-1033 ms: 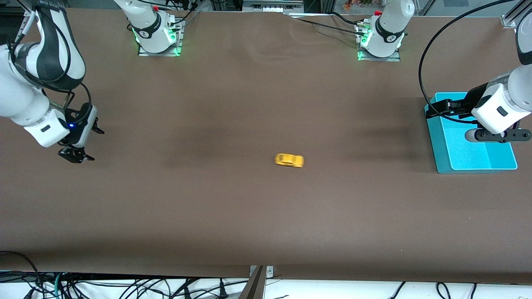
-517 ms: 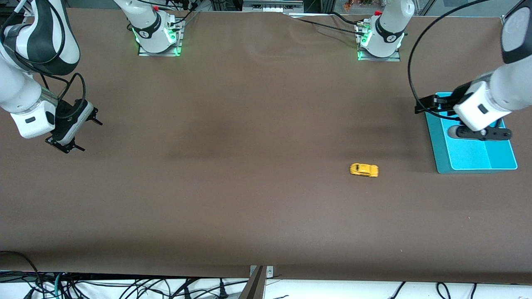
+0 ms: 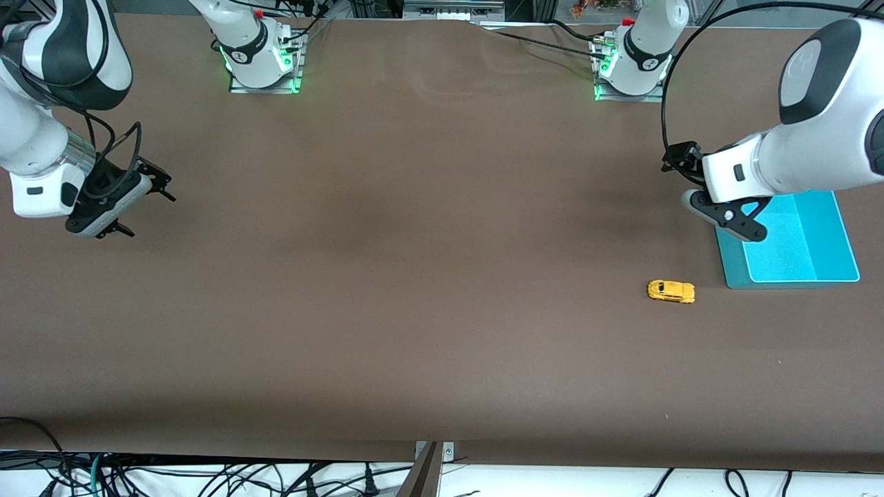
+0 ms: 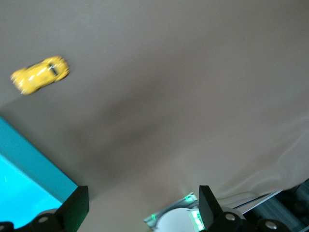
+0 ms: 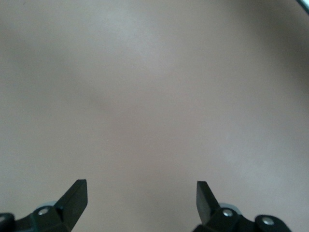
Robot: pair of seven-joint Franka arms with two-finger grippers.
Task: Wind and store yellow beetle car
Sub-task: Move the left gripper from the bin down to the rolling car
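The yellow beetle car (image 3: pixel 670 291) stands on the brown table close to the teal tray's (image 3: pixel 732 276) near corner, on the side toward the right arm's end. It also shows in the left wrist view (image 4: pixel 40 74). My left gripper (image 3: pixel 681 161) is open and empty, up over the table beside the tray's edge; in its own view (image 4: pixel 142 208) nothing lies between the jaws. My right gripper (image 3: pixel 141 207) is open and empty over bare table at the right arm's end, far from the car; its own view (image 5: pixel 141 200) shows only table.
The teal tray also shows in the left wrist view (image 4: pixel 24 164). The two arm bases (image 3: pixel 262 62) (image 3: pixel 632 69) stand along the table's edge farthest from the front camera. Cables hang below the table's near edge.
The car has rolled from the table's middle toward the left arm's end, up to the tray. My left gripper has moved off the tray toward the middle. My right gripper has drawn back a little.
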